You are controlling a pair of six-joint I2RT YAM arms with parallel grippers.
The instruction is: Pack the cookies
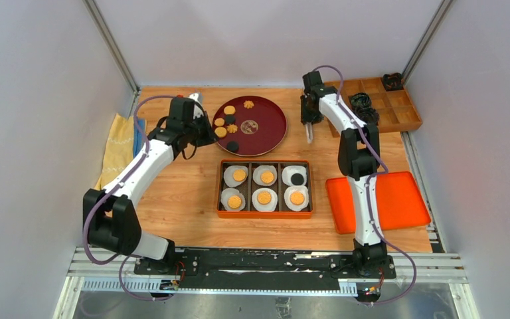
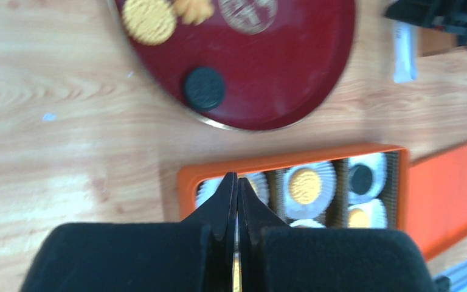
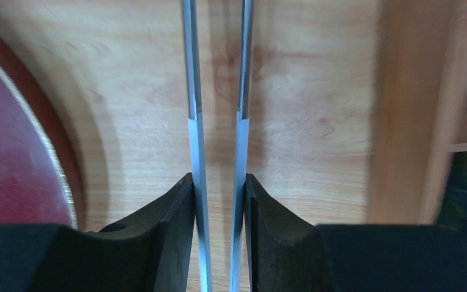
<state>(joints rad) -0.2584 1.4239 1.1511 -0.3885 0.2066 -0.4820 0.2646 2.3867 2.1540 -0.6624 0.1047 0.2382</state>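
Box [image 1: 264,214] looks full, six cookies [image 1: 263,197] in it, a few more on the red plate [image 1: 269,111]. Left gripper [image 2: 237,182] is clenched on nothing, right gripper [image 3: 219,182] has tweezers [image 3: 196,152] between its fingers. Next I'd guess the orange tray [image 1: 398,199] goes on as a lid.

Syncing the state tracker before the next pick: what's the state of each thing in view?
Left tool: shut, nothing seen in it.
Right tool: partly open, tweezers between its fingers.
Tweezers: arms apart, nothing between them.
Box: open, all six cups hold cookies.
Lid: off, lying flat to the right of the box.
Plate: several cookies on it.
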